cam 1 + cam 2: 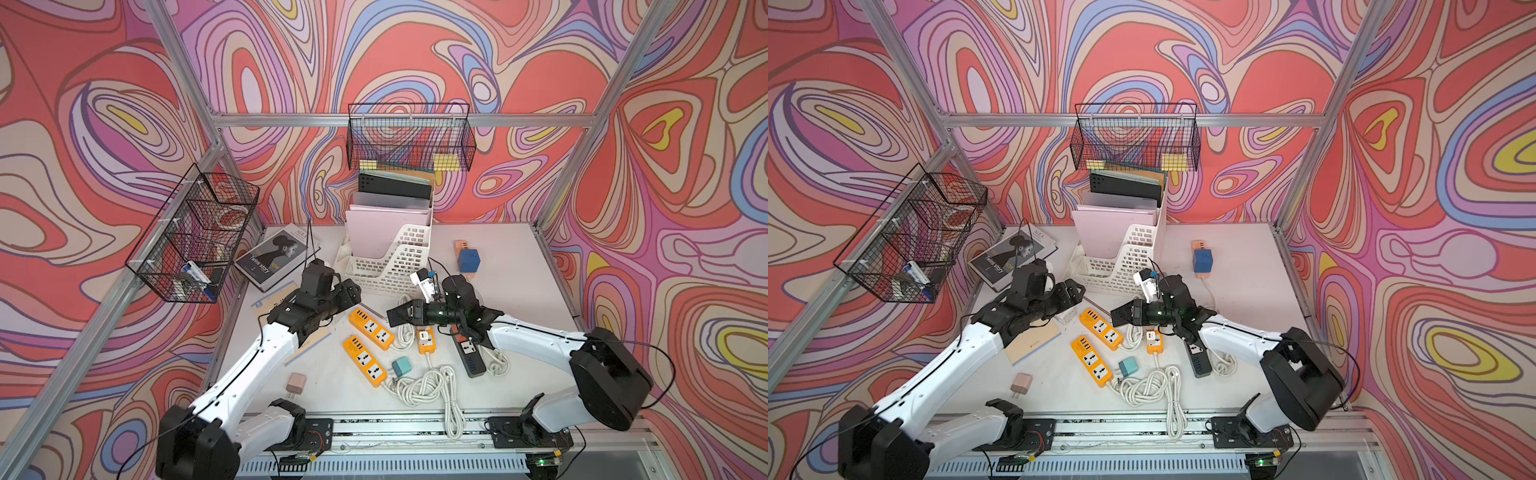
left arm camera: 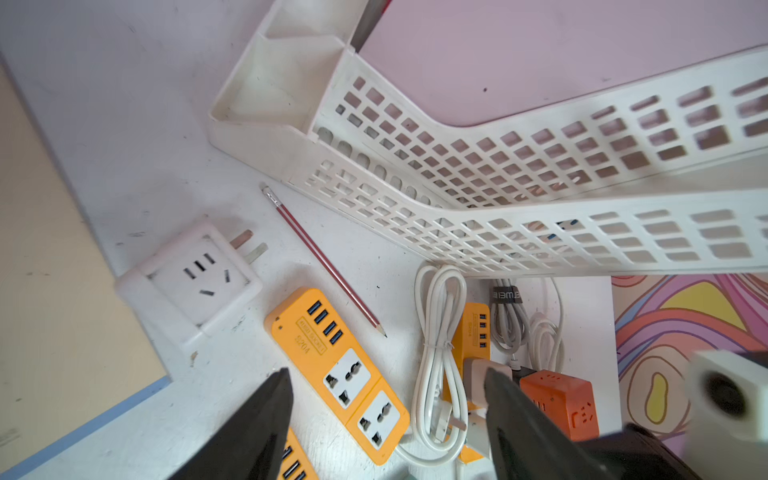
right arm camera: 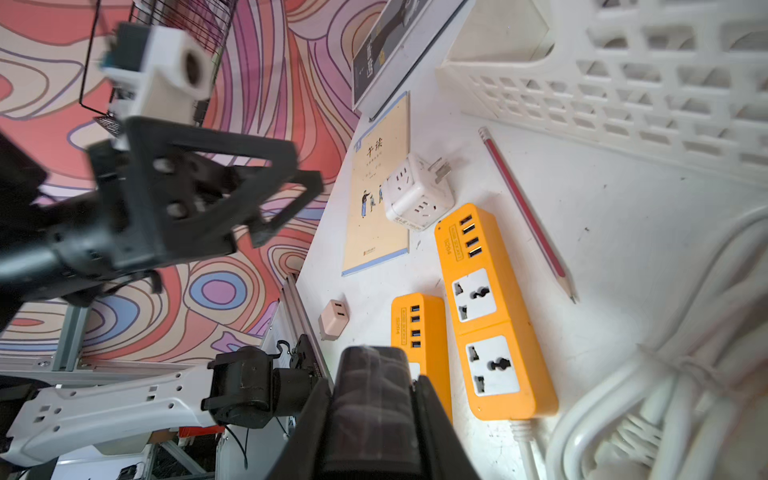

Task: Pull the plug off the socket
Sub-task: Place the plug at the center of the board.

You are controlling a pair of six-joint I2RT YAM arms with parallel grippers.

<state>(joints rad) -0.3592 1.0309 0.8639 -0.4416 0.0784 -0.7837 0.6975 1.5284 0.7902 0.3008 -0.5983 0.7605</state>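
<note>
toward the left edge of the bench point(image 1: 498, 257), about midway from front to back, the white cube plug point(image 2: 195, 278) lies loose on the surface, just beside the usb end of the orange strip point(image 2: 336, 374) and close against the notebook point(image 3: 378, 199). its pins sit in no socket, so the pull appears done. left gripper point(image 2: 386, 372): jaws parted and empty, hovering over that strip, apart from the plug. right gripper point(image 1: 392, 318): jaws closed, raised over the bench centre; whether anything is pinched between them cannot be told. risks: the plug rests unrestrained, so a low sweep of the left arm on withdrawal could knock it into the pencil point(image 2: 324, 262) or onto the notebook. the two grippers stand near one another, and a careless crossing could bring them into contact. orientation: the plug lies on one flank, a socket face up, pins level with the bench. its axis through body and pins runs toward the back edge, aimed at the white file rack point(image 2: 457, 174).
</note>
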